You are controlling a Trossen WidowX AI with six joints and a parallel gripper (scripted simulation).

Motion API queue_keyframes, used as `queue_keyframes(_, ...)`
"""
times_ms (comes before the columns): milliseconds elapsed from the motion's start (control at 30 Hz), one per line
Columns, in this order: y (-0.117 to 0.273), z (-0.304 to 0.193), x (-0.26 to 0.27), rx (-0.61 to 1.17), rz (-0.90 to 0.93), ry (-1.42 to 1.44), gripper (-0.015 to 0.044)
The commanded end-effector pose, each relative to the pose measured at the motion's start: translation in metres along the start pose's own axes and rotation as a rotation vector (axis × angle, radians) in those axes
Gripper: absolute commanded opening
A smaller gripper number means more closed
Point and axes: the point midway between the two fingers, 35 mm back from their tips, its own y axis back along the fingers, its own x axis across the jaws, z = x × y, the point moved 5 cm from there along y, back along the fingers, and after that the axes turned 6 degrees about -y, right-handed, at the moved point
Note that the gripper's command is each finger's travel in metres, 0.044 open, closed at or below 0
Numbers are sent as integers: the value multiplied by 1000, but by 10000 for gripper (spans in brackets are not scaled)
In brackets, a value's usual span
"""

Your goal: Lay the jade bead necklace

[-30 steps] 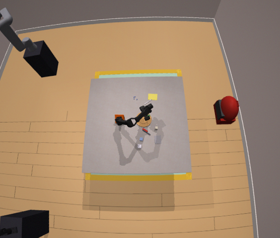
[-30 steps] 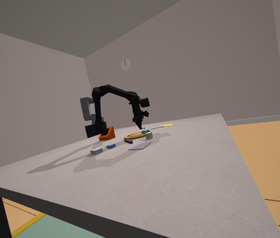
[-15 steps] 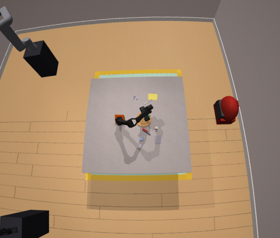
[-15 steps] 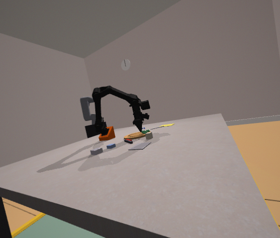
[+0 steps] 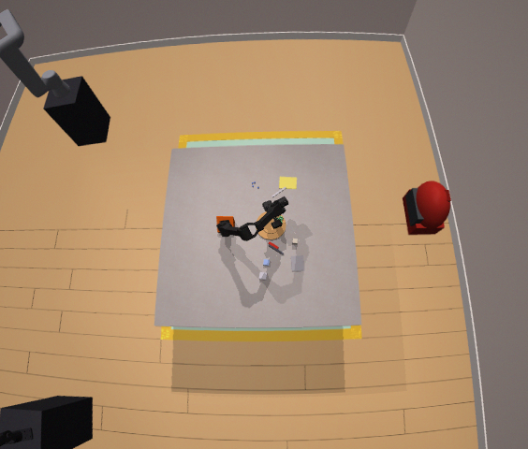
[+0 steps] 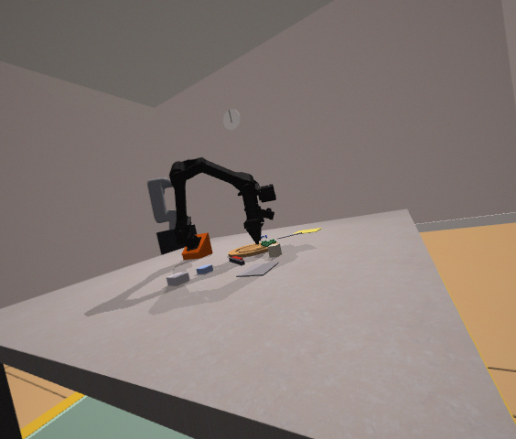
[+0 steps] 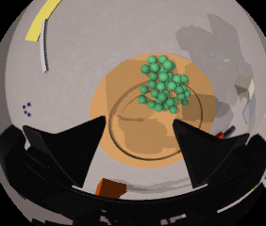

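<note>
A: Nearest the wrist cam, what's the tool (image 5: 276, 224) (image 6: 257, 242) (image 7: 140, 121) doing?
B: Fingers spread wide, nothing btwn them. Held low over the round bead board (image 5: 265, 235) (image 6: 237, 251) (image 7: 124, 157), pointing down; prob. set that way to straddle beads on the next descent.
A: And the jade bead necklace (image 5: 280, 219) (image 6: 268, 242) (image 7: 162, 87)?
B: Bunched in a heap on the board, on the side away from the orange base block (image 5: 229, 220) (image 6: 205, 245) (image 7: 110, 188). Heap covers part of the groove and spills outward past it. Not laid to spec; most of the ring has no beads.
A: Reason for the open stance?
B: My judgement: regrip or spread the heap, then draw beads round the groove. Risk: a pinch lifts the whole clump, or beads roll off the rim.
A: Farther out?
B: Beige block (image 5: 295, 240) (image 6: 274, 250) (image 7: 244, 86) just off the board, toward the surface's right edge in top view; could snag a wide sweep. Yellow sheet (image 5: 287, 182) (image 6: 307, 230) (image 7: 41, 21) lies toward the far right corner, out of the way. No action req'd.
</note>
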Motion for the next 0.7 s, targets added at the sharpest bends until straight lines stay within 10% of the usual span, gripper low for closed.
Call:
queue_keyframes(0, 14, 2, 1, -13, 3, -3, 440)
queue_keyframes(433, 17, -1, 1, -13, 2, -18, 414)
queue_keyframes(667, 36, 30, -17, -14, 6, -578, 380)
